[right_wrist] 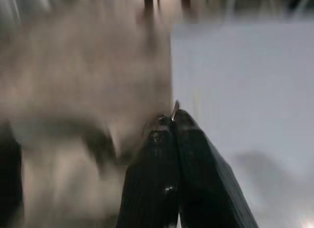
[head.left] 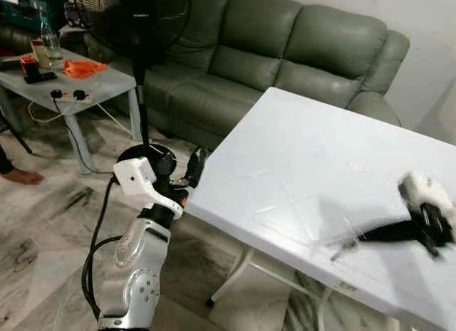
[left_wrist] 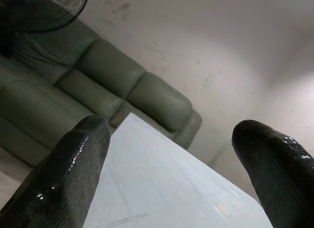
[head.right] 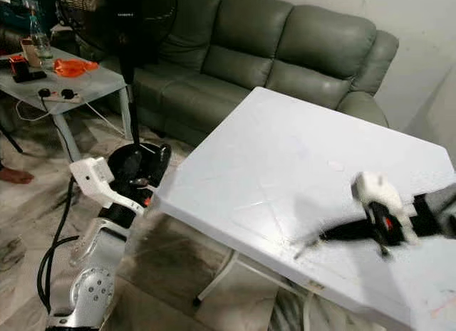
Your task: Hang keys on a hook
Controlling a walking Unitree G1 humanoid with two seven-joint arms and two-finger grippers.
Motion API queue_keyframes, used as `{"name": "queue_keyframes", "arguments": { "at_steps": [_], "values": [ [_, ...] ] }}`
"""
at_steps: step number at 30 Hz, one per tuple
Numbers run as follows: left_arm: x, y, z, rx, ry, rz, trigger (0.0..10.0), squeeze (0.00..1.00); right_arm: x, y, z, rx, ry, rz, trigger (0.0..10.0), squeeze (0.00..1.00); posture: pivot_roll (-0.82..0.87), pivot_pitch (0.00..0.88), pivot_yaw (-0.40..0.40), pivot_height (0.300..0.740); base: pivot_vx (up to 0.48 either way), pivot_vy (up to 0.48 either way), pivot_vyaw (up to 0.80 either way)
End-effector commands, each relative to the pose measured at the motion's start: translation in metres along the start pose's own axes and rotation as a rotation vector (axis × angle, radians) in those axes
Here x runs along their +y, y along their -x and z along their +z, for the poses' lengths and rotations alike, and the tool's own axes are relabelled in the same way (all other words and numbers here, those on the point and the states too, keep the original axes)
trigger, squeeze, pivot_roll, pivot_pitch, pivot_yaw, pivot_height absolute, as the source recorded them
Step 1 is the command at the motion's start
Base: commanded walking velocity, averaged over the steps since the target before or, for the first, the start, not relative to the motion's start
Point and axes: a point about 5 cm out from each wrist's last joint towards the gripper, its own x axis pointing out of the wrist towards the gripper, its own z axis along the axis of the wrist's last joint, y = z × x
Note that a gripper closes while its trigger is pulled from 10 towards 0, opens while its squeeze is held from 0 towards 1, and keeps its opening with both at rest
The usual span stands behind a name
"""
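Keys [right_wrist: 175, 110] show only as a sliver of metal pinched at the tips of your closed right gripper [right_wrist: 171, 124] above the white table [head.left: 299, 167], so that blurred swing could shake them loose, while your left gripper [left_wrist: 171, 174], gaping and empty, idles at the table's left edge.

Right gripper [head.left: 349, 244] motion-blurred over the bench [head.left: 306, 174]; only a metal sliver [right_wrist: 175, 110] pokes past its closed fingers [right_wrist: 162, 179], keys unidentifiable; floor smeared.
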Motion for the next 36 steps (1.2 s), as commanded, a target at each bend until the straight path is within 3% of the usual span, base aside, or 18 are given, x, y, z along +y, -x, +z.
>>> {"name": "queue_keyframes", "arguments": {
  "at_steps": [1,2,4,6,12,14,21,22,25,29,36],
  "values": [
    [-0.009,-0.002,-0.004,-0.014,0.055,0.001,10.0,0.00,0.002,0.006,0.016,-0.097,0.000,-0.026,10.0,0.00,-0.06,0.022,-0.137,0.740,0.000,0.000,0.00],
    [-0.009,-0.002,-0.004,-0.014,0.055,0.001,10.0,0.00,0.002,0.006,0.016,-0.097,0.000,-0.026,10.0,0.00,-0.06,0.022,-0.137,0.740,0.000,0.000,0.00],
    [-0.010,-0.003,-0.003,-0.017,0.056,-0.005,10.0,0.00,-0.002,-0.010,0.023,-0.367,-0.124,-0.082,10.0,0.00,-0.04,0.024,-0.134,0.740,0.000,0.000,0.00],
    [-0.010,-0.005,-0.001,-0.018,0.052,-0.011,10.0,0.00,-0.006,-0.027,0.023,-0.546,-0.207,-0.169,10.0,0.00,-0.04,0.025,-0.131,0.740,0.000,0.000,0.00],
    [-0.006,-0.014,0.003,-0.007,-0.022,-0.030,10.0,0.00,-0.012,-0.061,0.018,-0.769,-0.232,-0.449,10.0,0.00,-0.02,0.024,-0.117,0.740,0.000,0.000,0.00],
    [0.001,-0.019,0.008,-0.009,-0.070,-0.021,10.0,0.00,-0.015,-0.074,0.014,-0.844,-0.241,-0.642,10.0,0.00,-0.02,0.020,-0.100,0.740,0.000,0.000,0.00],
    [0.012,-0.024,0.012,0.013,-0.107,-0.009,10.0,0.00,-0.010,-0.092,0.002,-0.785,-0.110,-0.894,10.0,0.00,-0.01,0.009,-0.066,0.740,0.000,0.000,0.00],
    [0.012,-0.024,0.012,0.013,-0.107,-0.009,10.0,0.00,-0.010,-0.092,0.002,-0.785,-0.110,-0.894,10.0,0.00,-0.01,0.009,-0.066,0.740,0.000,0.000,0.00],
    [0.018,-0.027,0.007,0.055,-0.135,-0.009,10.0,0.00,-0.016,-0.098,-0.013,-0.750,-0.131,-1.051,10.0,0.00,-0.01,0.006,-0.058,0.740,0.000,0.000,0.00],
    [0.025,-0.035,0.001,0.088,-0.170,0.021,10.0,0.00,-0.014,-0.118,-0.020,-0.718,-0.136,-1.050,10.0,0.00,0.00,0.005,-0.061,0.740,0.000,0.000,0.00],
    [0.030,-0.036,-0.002,0.078,-0.214,0.088,10.0,0.00,-0.005,-0.132,-0.020,-0.711,-0.125,-1.048,10.0,0.00,0.01,0.000,-0.055,0.740,0.000,0.000,0.00]
  ]
}}
